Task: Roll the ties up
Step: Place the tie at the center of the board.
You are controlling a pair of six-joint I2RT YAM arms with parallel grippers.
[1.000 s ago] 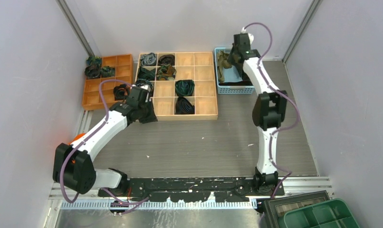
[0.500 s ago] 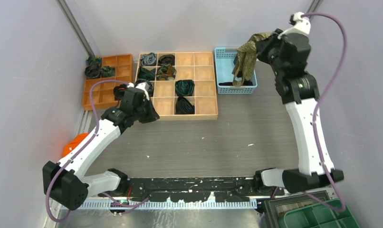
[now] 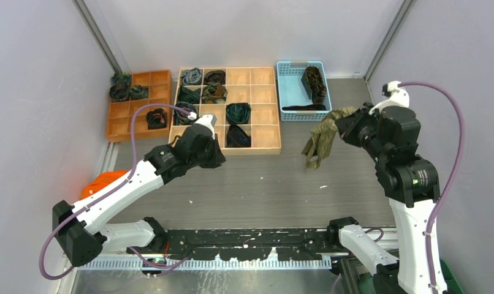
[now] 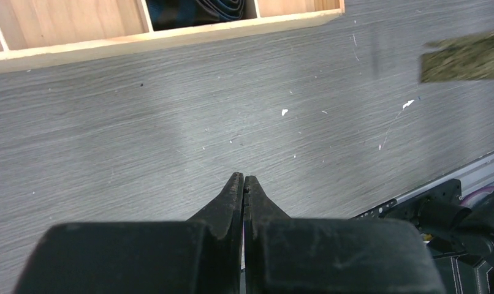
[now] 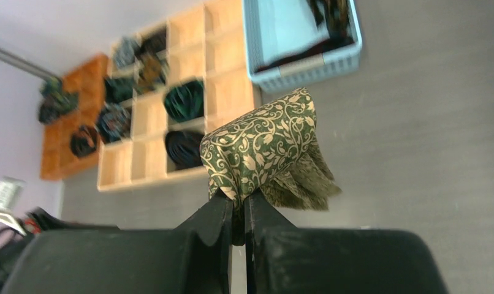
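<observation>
My right gripper (image 3: pixel 349 124) (image 5: pixel 238 197) is shut on an olive-gold patterned tie (image 3: pixel 321 137) (image 5: pixel 263 144). The tie hangs bunched in the air above the grey table, in front of the blue basket (image 3: pixel 288 98). The tie's end also shows at the right edge of the left wrist view (image 4: pixel 462 56). My left gripper (image 3: pixel 215 156) (image 4: pixel 243 181) is shut and empty, well above the table just in front of the wooden grid box (image 3: pixel 261 147). Several rolled ties sit in the grid box, among them a dark green coil (image 3: pixel 238 113) and a black one (image 3: pixel 237 136).
An orange divided tray (image 3: pixel 123 125) with several rolled ties stands at the back left. The blue basket holds a dark tie (image 3: pixel 314 83). An orange object (image 3: pixel 103 182) lies by the left wall. A green bin (image 3: pixel 447 275) sits at the near right corner.
My right arm lifted the olive-gold tie out of the blue basket and swung it forward over the table. My left gripper moved right and forward along the grid box's front edge.
</observation>
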